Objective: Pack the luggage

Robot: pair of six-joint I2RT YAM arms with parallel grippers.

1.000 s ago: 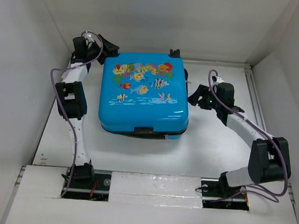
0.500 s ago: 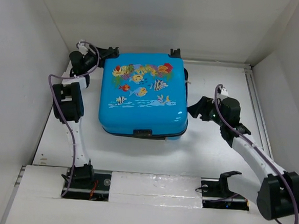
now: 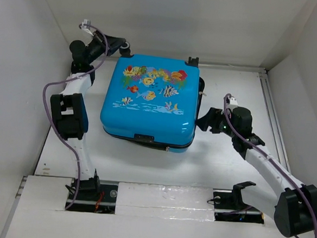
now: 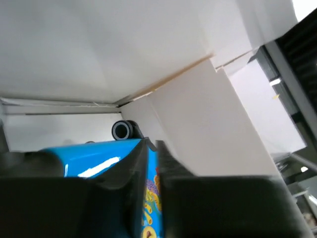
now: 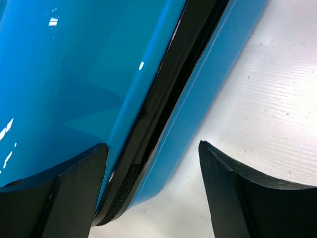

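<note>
Two arms flank the luggage (image 3: 149, 102), which lies flat near the middle of the white worktop (image 3: 220, 167). Its fish-and-coral face is upward and its body is turned slightly askew. The left arm (image 3: 72, 110) reaches up and over to the suitcase's far left corner, where the left jaws are pressed together with nothing visibly between them. The left wrist view looks along those shut fingers (image 4: 124, 173) at a strip of blue shell and one black caster wheel (image 4: 121, 130) near the back wall. The right arm (image 3: 264, 159) stretches low over the worktop to the suitcase's right side. The right jaws are spread and hold nothing. In the right wrist view the two fingertips (image 5: 74, 198) frame the dark zipper band (image 5: 168, 109) that runs between the two blue shells. Whether they touch the shell cannot be told.
</note>
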